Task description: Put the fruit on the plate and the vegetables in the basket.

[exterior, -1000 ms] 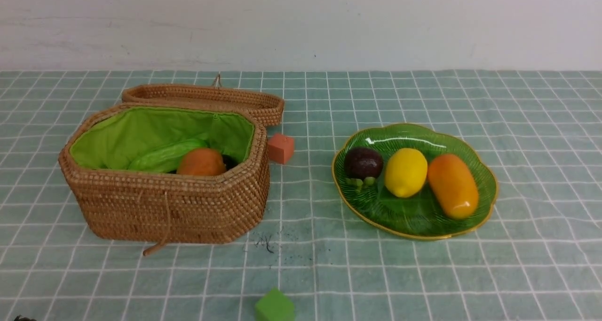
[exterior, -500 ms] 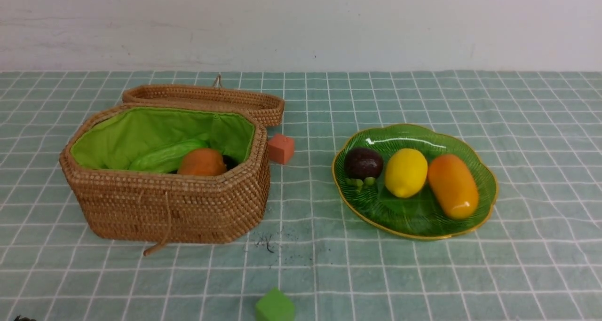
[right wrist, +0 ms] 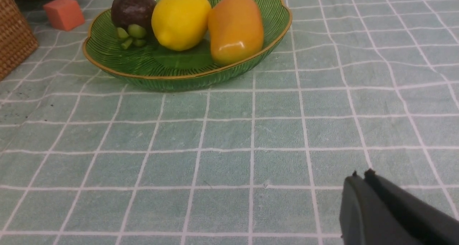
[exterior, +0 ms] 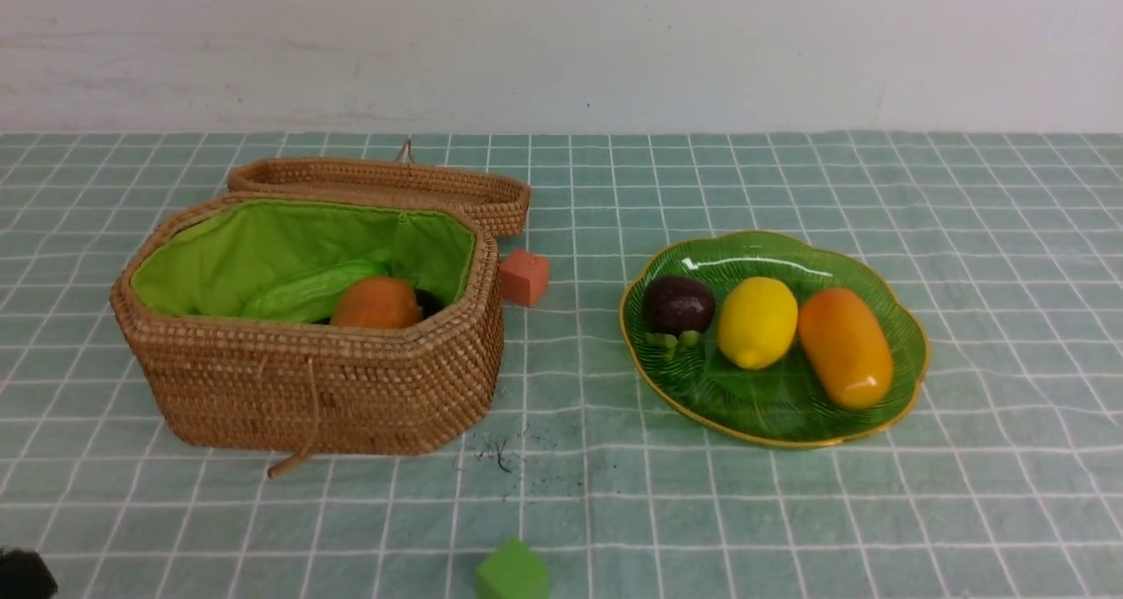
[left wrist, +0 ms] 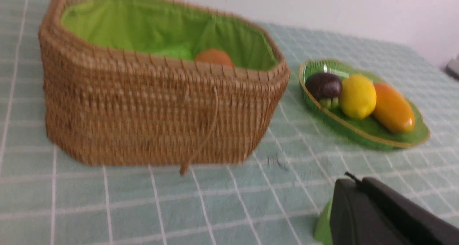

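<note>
Both grippers are seen closed and empty. The left gripper [left wrist: 355, 187] is held well above the checked cloth [exterior: 1009, 231], with the basket [left wrist: 150, 119] ahead of it and a small green cube [left wrist: 322, 225] below and to the right of its tip. The right gripper [right wrist: 362, 182] hangs nearer the cloth, with the plate [right wrist: 118, 55] well ahead.

On the plate lie the mangosteen [right wrist: 132, 9], lemon [right wrist: 181, 19] and mango [right wrist: 235, 28], side by side and touching. A light-green gourd [exterior: 307, 294] and a brown-orange potato [exterior: 377, 303] are visible in the basket; something dark sits beside the potato, too hidden to name. By that count the sorting looks finished or nearly so.

The toys are judged light, hard and glossy, hence slippery; each would best be gripped across its narrow middle. The ribbed glass plate is likely fragile and is better left untouched. The wicker is stiff and rough, its green lining [left wrist: 143, 29] soft. An orange-red cube [right wrist: 64, 13] lies between basket and plate.
</note>
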Controlling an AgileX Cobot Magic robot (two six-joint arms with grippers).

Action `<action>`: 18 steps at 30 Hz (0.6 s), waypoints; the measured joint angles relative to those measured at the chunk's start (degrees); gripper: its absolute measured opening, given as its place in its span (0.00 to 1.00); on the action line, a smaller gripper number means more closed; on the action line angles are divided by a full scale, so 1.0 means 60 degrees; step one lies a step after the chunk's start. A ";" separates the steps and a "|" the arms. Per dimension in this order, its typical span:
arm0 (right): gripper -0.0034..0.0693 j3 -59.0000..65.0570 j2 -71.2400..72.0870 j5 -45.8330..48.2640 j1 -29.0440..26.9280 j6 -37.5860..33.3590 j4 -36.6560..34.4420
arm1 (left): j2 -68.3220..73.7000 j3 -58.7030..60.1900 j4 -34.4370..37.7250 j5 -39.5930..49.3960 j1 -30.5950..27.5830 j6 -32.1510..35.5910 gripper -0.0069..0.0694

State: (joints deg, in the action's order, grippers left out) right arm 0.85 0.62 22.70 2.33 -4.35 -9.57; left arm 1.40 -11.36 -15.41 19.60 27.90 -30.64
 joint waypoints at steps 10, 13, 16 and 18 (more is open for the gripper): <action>0.05 0.0000 0.0003 0.0000 0.0000 0.0000 0.0000 | -0.0321 0.2105 0.3276 -0.1081 -0.3380 0.3858 0.07; 0.06 0.0000 0.0003 -0.0011 0.0000 0.0000 0.0000 | -0.0321 0.2184 0.3191 0.0226 -0.3391 0.3696 0.07; 0.06 0.0000 0.0003 -0.0011 0.0000 0.0000 0.0000 | -0.0321 0.2194 0.3173 0.0400 -0.3391 0.3508 0.07; 0.07 0.0000 0.0003 -0.0020 0.0000 0.0000 0.0000 | -0.0321 0.2194 0.3173 0.0391 -0.3397 0.3379 0.07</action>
State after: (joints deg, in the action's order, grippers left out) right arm 0.85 0.64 22.58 2.33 -4.35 -9.57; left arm -0.53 1.80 3.62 21.95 7.52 -10.36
